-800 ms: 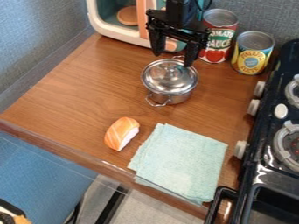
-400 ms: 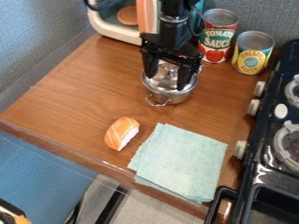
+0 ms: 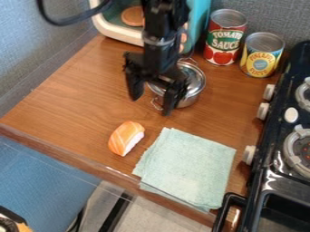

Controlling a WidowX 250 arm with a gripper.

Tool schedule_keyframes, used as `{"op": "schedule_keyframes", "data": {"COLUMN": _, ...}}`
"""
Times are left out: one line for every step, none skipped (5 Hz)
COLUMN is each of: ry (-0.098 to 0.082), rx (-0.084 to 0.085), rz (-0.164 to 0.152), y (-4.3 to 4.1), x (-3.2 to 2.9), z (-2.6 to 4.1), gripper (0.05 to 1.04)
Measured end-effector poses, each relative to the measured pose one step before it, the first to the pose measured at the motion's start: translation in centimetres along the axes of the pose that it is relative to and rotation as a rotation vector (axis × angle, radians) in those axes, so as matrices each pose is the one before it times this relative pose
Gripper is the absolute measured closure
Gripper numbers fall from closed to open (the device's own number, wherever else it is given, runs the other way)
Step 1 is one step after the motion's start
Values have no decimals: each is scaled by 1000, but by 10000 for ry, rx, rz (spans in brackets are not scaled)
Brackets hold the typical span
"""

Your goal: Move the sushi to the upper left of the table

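Table [image 3: 72, 95]: wood-look top, visible grain, smooth, soft sheen. Pot [image 3: 192, 86]: bright metal, polished, reflective (highlights on its rounded side). Folded cloth [image 3: 187, 167]: woven textile, matt, slightly rough. Sushi [image 3: 123, 137]: plastic-looking, smooth, low sheen. Red-labelled can [image 3: 224, 41] and yellow-labelled can [image 3: 261, 56]: bare metal tops; labels smooth, paper-like. Stove [image 3: 272, 174]: dark, smooth, glossy; its pale knob [image 3: 249, 155] plastic-looking. Gripper [image 3: 151, 105]: hard, black, mostly matt. Wall panel [image 3: 45, 54]: fabric-like, matt, fine rough texture. Toy oven [image 3: 112, 29]: smooth, plastic-looking shell.
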State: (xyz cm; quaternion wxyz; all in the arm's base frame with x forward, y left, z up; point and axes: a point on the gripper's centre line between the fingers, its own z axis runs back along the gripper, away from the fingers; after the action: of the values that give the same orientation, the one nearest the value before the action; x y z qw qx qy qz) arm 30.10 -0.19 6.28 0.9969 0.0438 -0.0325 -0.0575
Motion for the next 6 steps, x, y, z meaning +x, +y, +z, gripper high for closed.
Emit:
{"op": "schedule_keyframes", "data": {"ry": 497, "rx": 133, "rz": -118, "y": 334, "x": -1255, "z": -1809, "gripper": 83}}
{"op": "schedule_keyframes", "data": {"ry": 408, "rx": 116, "rz": -79, "y": -1, "x": -1118, "z": -1394, "gripper": 84}}
{"op": "schedule_keyframes", "data": {"ry": 356, "rx": 131, "rz": 266, "y": 1003, "x": -807, "z": -1465, "gripper": 98}}
{"op": "schedule_keyframes", "data": {"ry": 75, "rx": -122, "rz": -7, "y": 92, "x": -9, "z": -552, "gripper": 191}}
{"op": "schedule_keyframes", "data": {"ry": -180, "rx": -252, "rz": -157, "y": -203, "x": -181, "z": 251, "gripper": 474}}
{"op": "schedule_keyframes", "data": {"ry": -519, "rx": -198, "rz": -110, "y": 221, "x": 41, "z": 2218, "gripper": 507}}
